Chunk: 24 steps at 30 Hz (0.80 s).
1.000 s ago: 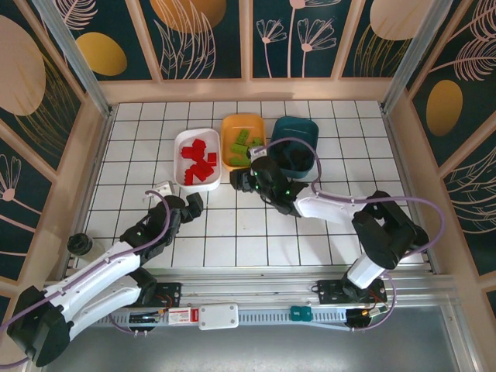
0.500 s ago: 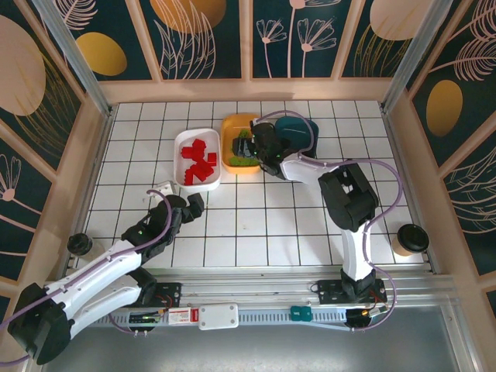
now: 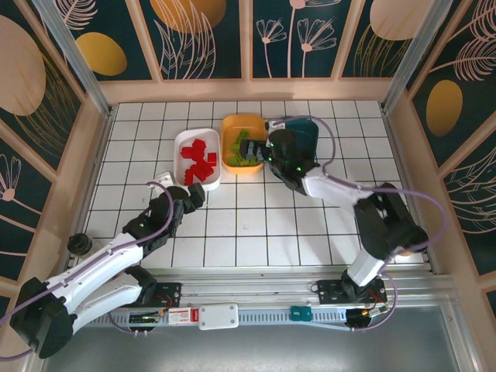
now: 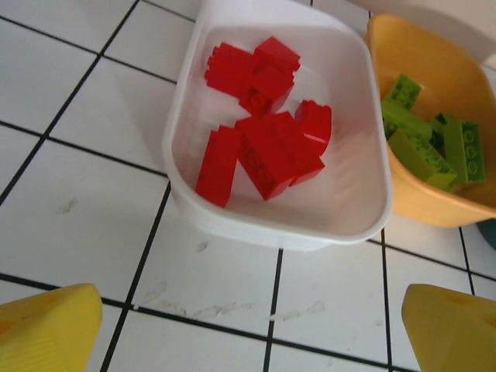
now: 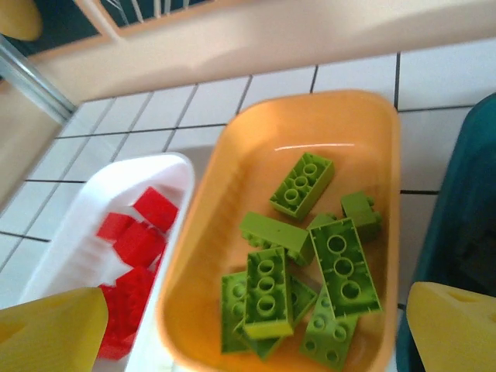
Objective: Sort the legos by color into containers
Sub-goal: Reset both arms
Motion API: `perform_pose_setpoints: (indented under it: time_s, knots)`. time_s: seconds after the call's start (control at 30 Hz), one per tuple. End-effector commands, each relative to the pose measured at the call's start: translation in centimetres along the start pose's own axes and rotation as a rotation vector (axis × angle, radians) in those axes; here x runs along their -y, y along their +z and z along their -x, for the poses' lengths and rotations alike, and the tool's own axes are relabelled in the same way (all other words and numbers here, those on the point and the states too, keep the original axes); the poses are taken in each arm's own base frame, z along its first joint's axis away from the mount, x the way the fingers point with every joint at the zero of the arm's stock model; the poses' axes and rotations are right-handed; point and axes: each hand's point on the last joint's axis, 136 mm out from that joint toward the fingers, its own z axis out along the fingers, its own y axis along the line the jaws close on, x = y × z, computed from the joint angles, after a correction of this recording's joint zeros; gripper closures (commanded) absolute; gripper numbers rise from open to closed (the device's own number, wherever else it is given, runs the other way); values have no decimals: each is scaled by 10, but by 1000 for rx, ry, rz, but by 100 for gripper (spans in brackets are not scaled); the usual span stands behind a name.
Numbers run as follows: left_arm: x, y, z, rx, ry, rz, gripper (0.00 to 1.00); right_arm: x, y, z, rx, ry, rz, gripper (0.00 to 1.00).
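Hovering over the sorted bricks with both hands spread

Looking down past my right gripper (image 5: 248, 333), I find the green bricks (image 5: 310, 263) directly under it, between my two yellow fingertips (image 5: 46, 329), which stand wide apart with nothing pinched. From above, that gripper (image 3: 266, 152) hangs over the right edge of the orange tray (image 3: 232, 122), beside the teal tray (image 3: 306, 128).

My left gripper (image 4: 248, 333) is spread just as wide and holds nothing. The red bricks (image 4: 267, 147) lie ahead of it, beyond the fingertips, inside the white tray (image 4: 349, 201). From above, this gripper (image 3: 182, 194) sits over the tiles just short of the near end of the white tray (image 3: 180, 143).

I count three trays side by side in a row: white on the left, orange (image 5: 325, 124) in the middle, teal (image 5: 465, 194) on the right, each just beside its neighbour. The white one holds only red bricks (image 3: 200, 159), piled together; I make out six or seven, though the heap keeps me from an exact count. The orange one holds only green bricks (image 3: 244, 147), about eight, some lying across others. What lies in the teal tray I cannot tell; its inside is dark and partly behind my right arm.
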Motion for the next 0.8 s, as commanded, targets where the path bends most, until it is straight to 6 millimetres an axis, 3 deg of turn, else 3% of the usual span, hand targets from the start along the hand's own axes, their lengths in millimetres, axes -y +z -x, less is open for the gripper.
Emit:
perform_pose_setpoints:
  time_s: [0.0, 0.1, 0.23, 0.57, 0.67, 0.77]
  knots:
    - [1, -5, 37, 152, -1, 49, 1, 0, -33, 7, 93, 15, -4, 1]
    - [-1, -11, 58, 285, 6, 41, 1, 15, -58, -5, 107, 34, -31, 1]
    - [-20, -10, 81, 426, -60, 75, 1, 39, -86, -12, 160, 50, -87, 1]
    - [-63, 41, 138, 489, 119, 321, 1, 71, -117, -10, 271, 35, -175, 1]
    - [-98, 62, 133, 402, 157, 379, 1, 76, -126, -6, 296, 31, -184, 1]
    - [-129, 80, 112, 319, 180, 434, 1, 85, -133, -4, 321, 39, -204, 1]
